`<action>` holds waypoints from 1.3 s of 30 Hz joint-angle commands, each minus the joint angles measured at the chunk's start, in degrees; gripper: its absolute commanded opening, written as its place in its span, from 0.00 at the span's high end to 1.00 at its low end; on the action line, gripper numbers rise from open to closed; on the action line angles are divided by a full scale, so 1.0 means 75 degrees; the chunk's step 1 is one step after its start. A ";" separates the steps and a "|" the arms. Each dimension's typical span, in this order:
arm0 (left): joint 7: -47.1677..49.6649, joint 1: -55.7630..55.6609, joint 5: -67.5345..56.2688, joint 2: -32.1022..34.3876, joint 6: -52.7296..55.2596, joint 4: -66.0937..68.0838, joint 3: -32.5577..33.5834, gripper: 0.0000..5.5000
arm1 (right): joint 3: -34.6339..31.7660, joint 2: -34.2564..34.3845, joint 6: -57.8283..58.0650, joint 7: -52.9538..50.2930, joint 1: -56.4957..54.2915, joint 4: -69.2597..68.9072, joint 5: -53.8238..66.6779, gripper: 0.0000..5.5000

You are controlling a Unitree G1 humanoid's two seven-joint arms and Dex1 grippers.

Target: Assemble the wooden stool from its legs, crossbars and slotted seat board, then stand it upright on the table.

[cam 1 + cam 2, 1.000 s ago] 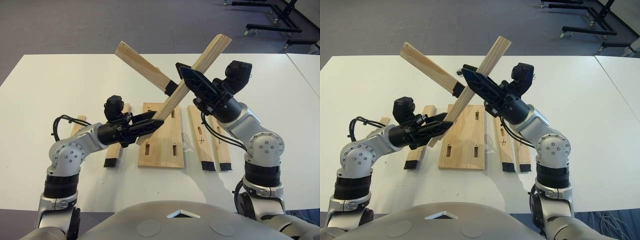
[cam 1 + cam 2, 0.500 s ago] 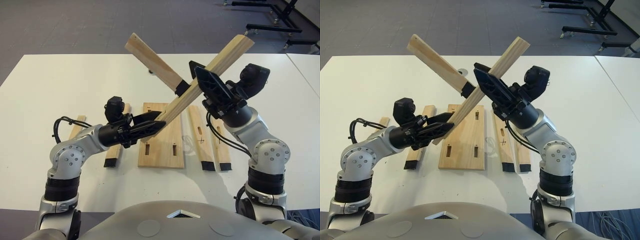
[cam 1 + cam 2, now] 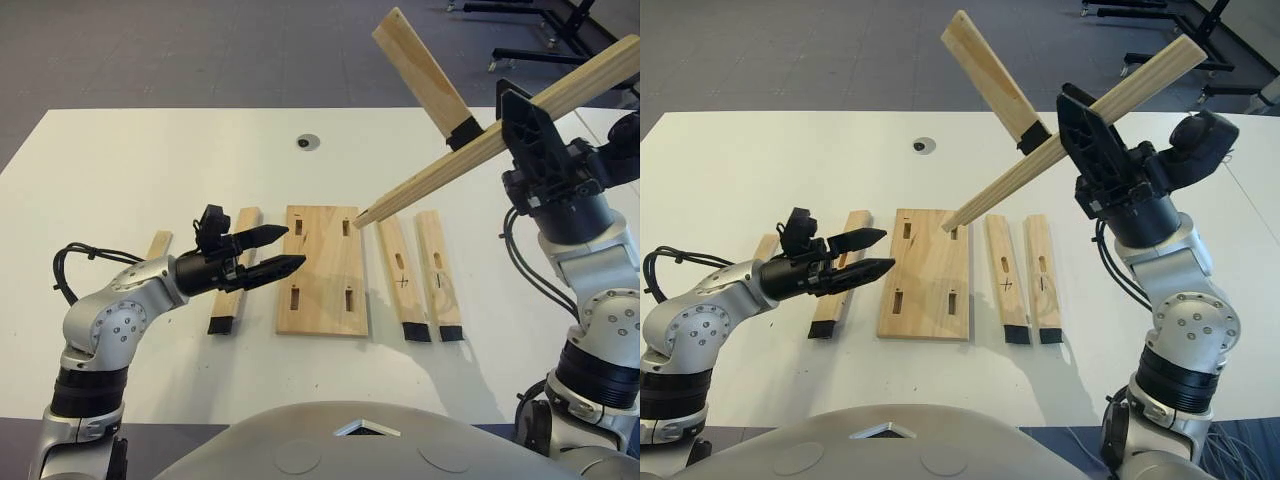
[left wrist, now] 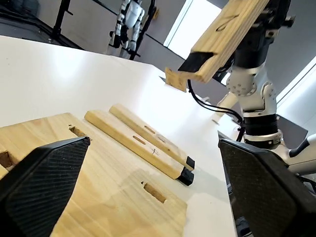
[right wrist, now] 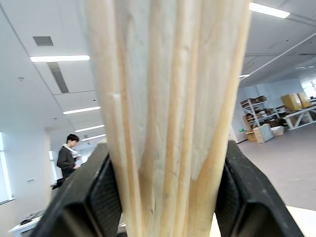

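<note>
Since the earlier frames the left gripper has let go of the long bar and dropped back towards the table. The right arm has carried the bar, with the black-tipped leg crossed over it, upward and to the right.

Obstructions noted:
- The left gripper overlaps part of the single leg lying left of the seat board.
- The short piece at far left has its near end behind the left forearm.
- One finger of the right gripper covers part of the bar, but leaves its crossing with the black-tipped leg in plain view.
- In the left eye view the frame edge cuts off the bar's upper end.

Nearest, the left arm is bent at the elbow with its forearm pointing right. Its fingers are spread apart and grasp nothing, hovering low over the left edge of the seat board. The board lies flat at the table's centre with its slots facing up. A pair of legs lies flat side by side just right of it.

Farther back, the right arm is raised. Its fingers are clamped on either side of the long bar, which slopes down to the left. The bar's lower end hangs in the air over the board's far right corner. The black-tipped leg rises from the crossing, up and to the left.
</note>
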 commanded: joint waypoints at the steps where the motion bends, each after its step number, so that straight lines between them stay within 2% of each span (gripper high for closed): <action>1: 0.0598 -0.0013 0.1816 0.0331 -0.0741 -0.0398 -0.0970 0.03 | 0.0108 -0.0293 -0.0032 -0.0038 -0.0323 0.0072 -0.0346 0.61; 4: 0.1085 -0.0056 0.3117 0.0494 -0.1210 -0.0565 -0.1543 0.02 | 0.0279 -0.0284 0.0005 -0.0123 -0.0477 0.0024 -0.0357 0.61; 9: 0.1305 -0.0129 0.4641 0.1002 -0.1823 -0.0447 -0.1956 0.02 | 0.0416 -0.0249 0.0014 -0.0165 -0.0389 -0.0077 -0.0347 0.61; 20: 0.0260 -0.0175 0.5654 0.1783 -0.2293 -0.0604 -0.2572 0.02 | 0.0378 -0.0090 -0.0217 -0.0451 -0.0393 -0.0108 -0.0353 0.61; 27: 0.0124 -0.0435 0.6050 0.1673 -0.2217 -0.0474 -0.2791 0.02 | 0.0298 -0.0062 -0.0300 -0.0620 -0.0444 -0.0200 -0.0113 0.61; 32: 0.0084 -0.0612 0.6563 0.1735 -0.2665 -0.0248 -0.3113 0.02 | 0.0359 -0.0056 -0.0277 -0.0648 -0.0414 -0.0212 -0.0090 0.61; 39: 0.0119 -0.0927 0.7986 0.1282 -0.2787 0.0398 -0.4455 0.02 | 0.0464 -0.0057 -0.0230 -0.0656 -0.0438 -0.0283 -0.0012 0.61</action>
